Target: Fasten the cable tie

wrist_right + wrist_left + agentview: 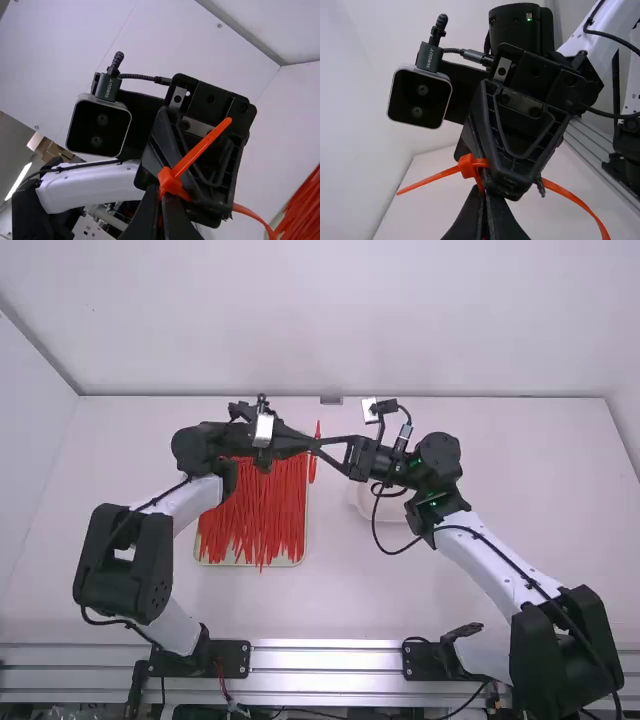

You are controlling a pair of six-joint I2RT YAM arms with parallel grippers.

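Left tool (308,446) and right tool (328,448) meet, each seemingly pinching one tie (313,470), at the pile's (255,525) 1 o'clock.

A white table (500,570) bears, at nine o'clock, a flat pale tray (285,562) heaped with red plastic cable ties (255,520); a small white container (358,508) sits at the tray's three o'clock.

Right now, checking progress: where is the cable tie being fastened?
In the high view, the cable tie is held between left hand and right hand, over the far right corner of the red tie pile.
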